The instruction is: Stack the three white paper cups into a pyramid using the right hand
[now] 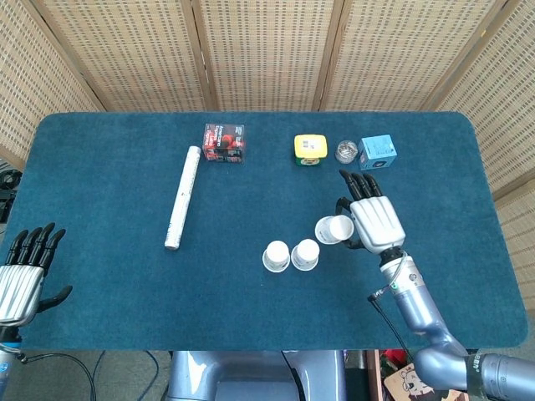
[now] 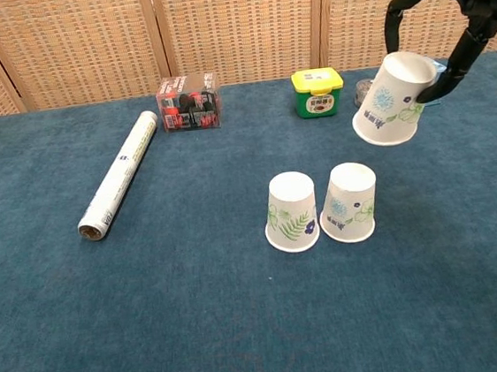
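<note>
Gripping the third cup [image 2: 392, 101] aloft and tilted, the right hand [image 1: 369, 219] nears the two upturned cups [image 2: 323, 207] side by side on the tabletop [image 2: 202, 333] — level it, centre over their touching rims — then lower gently.

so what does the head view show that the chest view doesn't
Only the head view shows the left hand, open at the table's near left edge, and the right forearm. Only the chest view shows the leaf prints on the cups' sides and that the held cup hangs tilted above the cloth. Both show the right hand gripping that cup, the two cups standing side by side, the roll and the boxes at the back.
</note>
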Controlling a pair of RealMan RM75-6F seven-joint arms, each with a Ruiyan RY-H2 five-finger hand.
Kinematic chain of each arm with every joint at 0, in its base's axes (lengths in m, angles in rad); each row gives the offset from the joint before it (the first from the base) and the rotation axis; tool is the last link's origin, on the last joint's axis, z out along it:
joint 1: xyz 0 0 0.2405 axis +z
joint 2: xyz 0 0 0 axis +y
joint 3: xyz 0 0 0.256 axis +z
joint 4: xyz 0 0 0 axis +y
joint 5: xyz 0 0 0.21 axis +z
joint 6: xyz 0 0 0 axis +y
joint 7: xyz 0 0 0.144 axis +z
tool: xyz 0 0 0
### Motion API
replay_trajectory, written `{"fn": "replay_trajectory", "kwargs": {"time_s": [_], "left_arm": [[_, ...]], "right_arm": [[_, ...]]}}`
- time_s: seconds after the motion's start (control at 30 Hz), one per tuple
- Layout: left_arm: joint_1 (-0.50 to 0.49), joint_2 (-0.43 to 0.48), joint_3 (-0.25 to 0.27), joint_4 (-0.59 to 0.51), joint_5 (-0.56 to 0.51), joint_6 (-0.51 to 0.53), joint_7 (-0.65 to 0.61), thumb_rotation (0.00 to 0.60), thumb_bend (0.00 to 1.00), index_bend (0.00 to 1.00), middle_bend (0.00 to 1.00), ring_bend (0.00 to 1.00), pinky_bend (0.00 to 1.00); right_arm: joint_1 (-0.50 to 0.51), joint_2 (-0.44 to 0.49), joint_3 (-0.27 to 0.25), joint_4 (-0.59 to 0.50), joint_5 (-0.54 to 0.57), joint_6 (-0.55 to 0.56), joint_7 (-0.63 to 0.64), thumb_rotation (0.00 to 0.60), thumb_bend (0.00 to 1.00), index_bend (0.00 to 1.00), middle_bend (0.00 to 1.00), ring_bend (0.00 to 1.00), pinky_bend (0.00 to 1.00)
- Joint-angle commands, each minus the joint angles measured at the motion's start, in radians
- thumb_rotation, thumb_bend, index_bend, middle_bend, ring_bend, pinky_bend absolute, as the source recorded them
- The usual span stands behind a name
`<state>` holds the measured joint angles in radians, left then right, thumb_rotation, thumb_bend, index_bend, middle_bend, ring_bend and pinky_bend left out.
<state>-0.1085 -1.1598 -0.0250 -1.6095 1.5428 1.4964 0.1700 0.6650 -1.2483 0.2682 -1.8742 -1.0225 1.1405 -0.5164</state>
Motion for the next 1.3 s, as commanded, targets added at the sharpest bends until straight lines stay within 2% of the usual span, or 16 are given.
{"fn": "replay_trajectory", "kwargs": {"time_s": [0.03, 0.5, 1.3], "left_arm": [[0.000, 0.000, 0.000, 0.000, 0.000, 0.001, -0.001, 0.600, 0.21, 0.00, 0.00, 0.00, 0.00], [0.001, 0.001, -0.001, 0.003, 0.001, 0.003, -0.008, 0.600, 0.21, 0.00, 0.00, 0.00, 0.00], [0.002, 0.001, 0.000, 0.005, 0.003, 0.003, -0.012, 0.600, 0.21, 0.00, 0.00, 0.00, 0.00]], "right_arm": [[0.015, -0.004, 0.002, -0.026, 0.009, 0.004, -0.022, 0.600, 0.08, 0.53, 0.01, 0.00, 0.00], [0.074, -0.103, -0.059, -0.049, 0.037, 0.011, -0.155, 0.600, 0.08, 0.53, 0.00, 0.00, 0.00], [0.116, -0.155, -0.056, -0.007, 0.081, 0.016, -0.169, 0.600, 0.08, 0.53, 0.00, 0.00, 0.00]]}}
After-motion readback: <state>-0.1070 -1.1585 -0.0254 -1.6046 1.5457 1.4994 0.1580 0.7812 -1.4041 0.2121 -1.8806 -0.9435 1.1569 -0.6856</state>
